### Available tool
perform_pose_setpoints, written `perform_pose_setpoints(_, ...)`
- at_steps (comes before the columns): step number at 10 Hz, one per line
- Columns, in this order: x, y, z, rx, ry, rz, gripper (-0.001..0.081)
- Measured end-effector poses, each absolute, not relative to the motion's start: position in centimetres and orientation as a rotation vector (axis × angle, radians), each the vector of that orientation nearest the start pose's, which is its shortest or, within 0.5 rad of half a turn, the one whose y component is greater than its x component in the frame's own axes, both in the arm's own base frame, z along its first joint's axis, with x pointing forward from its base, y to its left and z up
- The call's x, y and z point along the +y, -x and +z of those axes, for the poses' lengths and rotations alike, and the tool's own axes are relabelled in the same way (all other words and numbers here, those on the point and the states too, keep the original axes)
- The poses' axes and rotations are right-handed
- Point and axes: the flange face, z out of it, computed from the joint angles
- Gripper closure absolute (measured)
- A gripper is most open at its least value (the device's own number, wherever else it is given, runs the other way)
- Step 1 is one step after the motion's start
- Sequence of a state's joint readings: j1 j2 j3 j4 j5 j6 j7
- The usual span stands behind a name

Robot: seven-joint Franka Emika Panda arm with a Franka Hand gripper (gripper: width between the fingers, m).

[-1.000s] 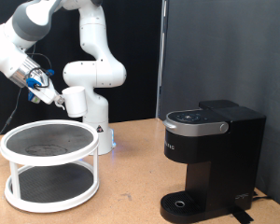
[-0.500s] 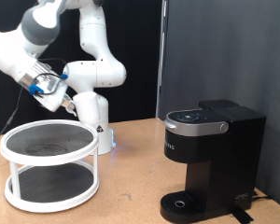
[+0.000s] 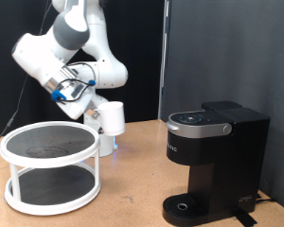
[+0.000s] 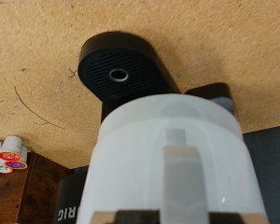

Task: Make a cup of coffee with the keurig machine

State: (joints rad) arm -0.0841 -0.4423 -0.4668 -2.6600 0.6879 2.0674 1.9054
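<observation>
My gripper point(image 3: 95, 111) is shut on the white cup point(image 3: 112, 116) and holds it in the air, above the table and to the exterior view's left of the keurig machine point(image 3: 213, 161). In the wrist view the cup point(image 4: 168, 140) fills the lower middle, with its handle gripped between my fingers point(image 4: 182, 175). Beyond the cup the wrist view shows the machine's round black drip base point(image 4: 121, 73) and part of its black body point(image 4: 266, 168). The machine's lid is down.
A white two-tier round rack point(image 3: 49, 165) stands on the wooden table at the exterior view's left. Small coffee pods point(image 4: 6, 155) lie at the wrist view's edge. A black curtain forms the back wall.
The arm has swung towards the exterior view's right with the cup, from above the rack's right part to a spot nearer the machine.
</observation>
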Motion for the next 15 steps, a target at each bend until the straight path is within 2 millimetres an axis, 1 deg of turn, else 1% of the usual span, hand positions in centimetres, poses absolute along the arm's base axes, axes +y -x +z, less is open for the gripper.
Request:
perform_pose_setpoints(2, -13.8, -35.4, 36.9, 2.534, 0.458, 0.880, 0.0804)
perform_pose_setpoints(3, -13.4, -35.8, 36.7, 2.545, 0.468, 0.878, 0.0804)
perform_pose_setpoints(4, -13.5, -35.8, 36.6, 2.544, 0.467, 0.878, 0.0804)
perform_pose_setpoints(6, -13.4, -36.0, 36.2, 2.572, 0.424, 0.880, 0.0804)
perform_pose_setpoints(8, -12.7, -36.9, 34.7, 2.640, 0.377, 0.845, 0.0804)
perform_pose_setpoints(10, -11.8, -38.3, 32.9, 2.694, 0.360, 0.795, 0.0804)
perform_pose_setpoints(15, -9.7, -41.9, 28.2, 2.766, 0.327, 0.724, 0.0804)
